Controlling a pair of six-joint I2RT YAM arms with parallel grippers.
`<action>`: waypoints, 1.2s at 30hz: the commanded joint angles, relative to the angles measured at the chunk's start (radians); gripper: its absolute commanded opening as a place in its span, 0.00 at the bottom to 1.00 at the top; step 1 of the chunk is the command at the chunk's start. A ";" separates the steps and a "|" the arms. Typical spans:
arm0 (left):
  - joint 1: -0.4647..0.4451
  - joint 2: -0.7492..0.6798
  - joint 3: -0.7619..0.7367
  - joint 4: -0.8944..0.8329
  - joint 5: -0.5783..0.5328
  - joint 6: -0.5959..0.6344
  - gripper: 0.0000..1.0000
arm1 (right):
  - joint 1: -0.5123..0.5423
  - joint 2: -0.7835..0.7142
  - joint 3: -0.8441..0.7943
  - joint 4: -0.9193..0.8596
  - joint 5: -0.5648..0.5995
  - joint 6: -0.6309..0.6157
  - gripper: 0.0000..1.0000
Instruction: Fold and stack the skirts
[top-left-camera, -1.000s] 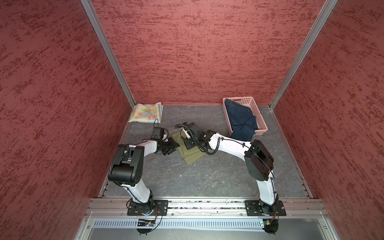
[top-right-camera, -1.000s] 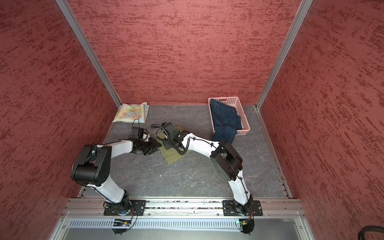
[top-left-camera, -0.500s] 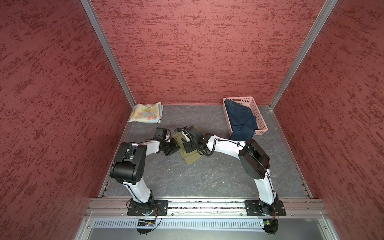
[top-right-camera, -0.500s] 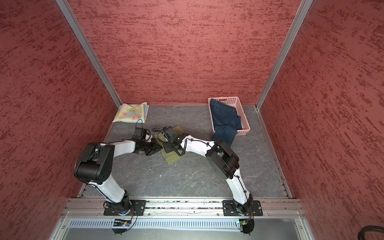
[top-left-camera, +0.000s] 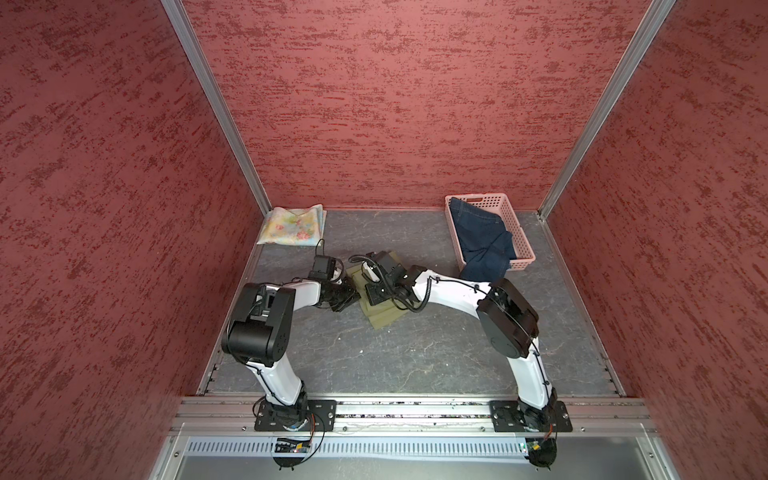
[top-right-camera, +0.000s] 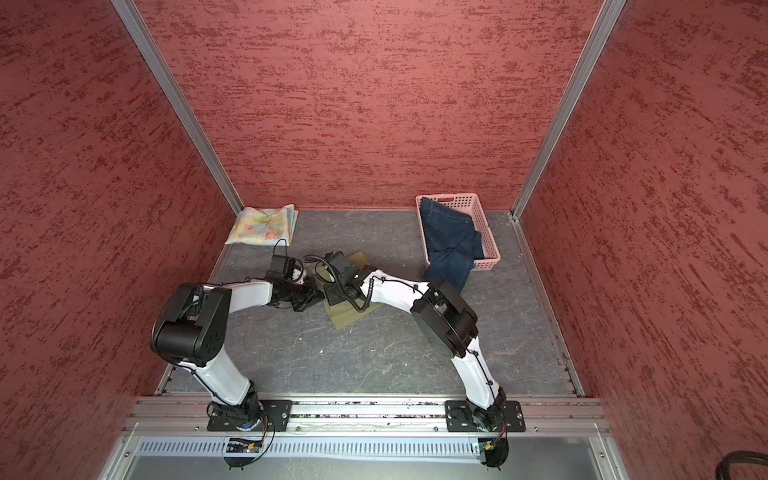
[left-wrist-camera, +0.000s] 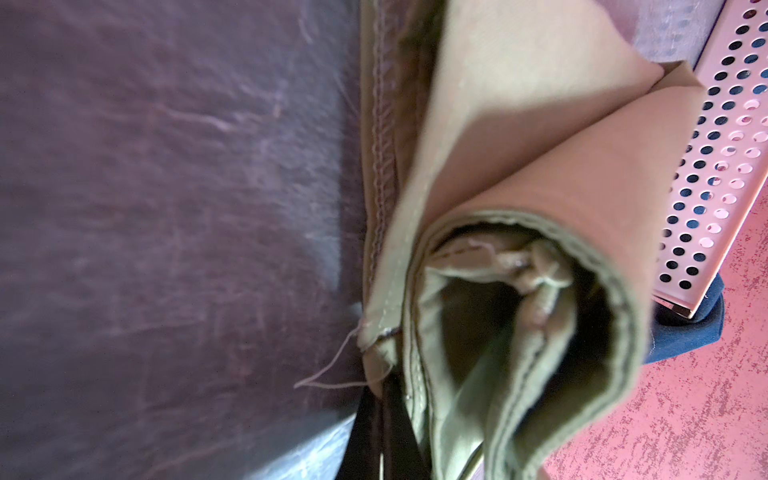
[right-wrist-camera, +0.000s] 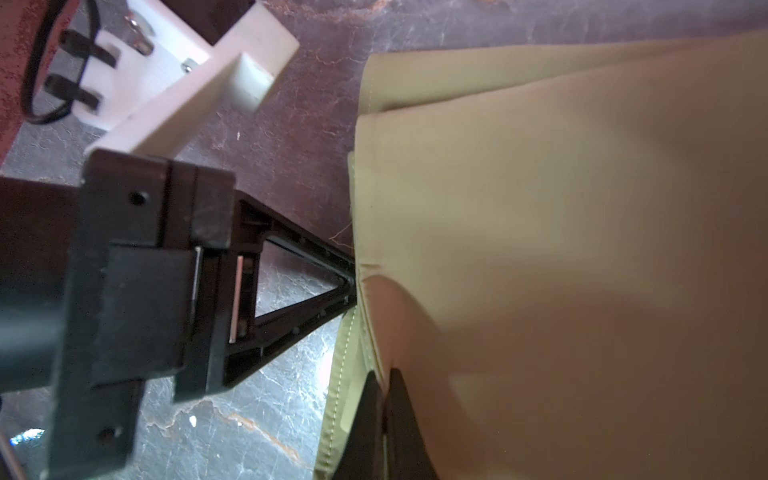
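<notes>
Left gripper (right-wrist-camera: 352, 286): black fingers pinched tight on the hem of the plain olive-green skirt (right-wrist-camera: 540, 249). Right gripper (right-wrist-camera: 384, 399): fingers likewise closed on the same hem, just beside the left. In the left wrist view the held edge curls up in layered folds, seam stitching plain. The olive-green skirt (top-left-camera: 384, 318) lies mid-table in both top views, partly under both wrists. The pale floral skirt (top-left-camera: 293, 226) sits folded flat in the far left corner. The dark blue denim skirt (top-left-camera: 482, 241) lies in the pink perforated plastic basket (top-left-camera: 519, 232) at far right, with one end spilling over the near rim. The tabletop (top-left-camera: 415, 361) is dark grey, marbled and scuffed. Red textured walls (top-left-camera: 395, 104) stand on three sides, with aluminium posts (top-left-camera: 216, 108) at the far corners.
</notes>
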 joint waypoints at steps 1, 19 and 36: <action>-0.005 0.009 0.004 -0.016 -0.026 0.004 0.03 | 0.011 0.030 -0.005 0.042 -0.045 0.043 0.00; 0.066 -0.078 0.067 -0.135 -0.030 0.047 0.24 | -0.050 -0.089 -0.012 0.036 -0.097 0.066 0.58; -0.076 -0.200 0.156 -0.240 -0.204 0.151 0.55 | -0.313 -0.294 -0.377 0.165 -0.046 0.112 0.65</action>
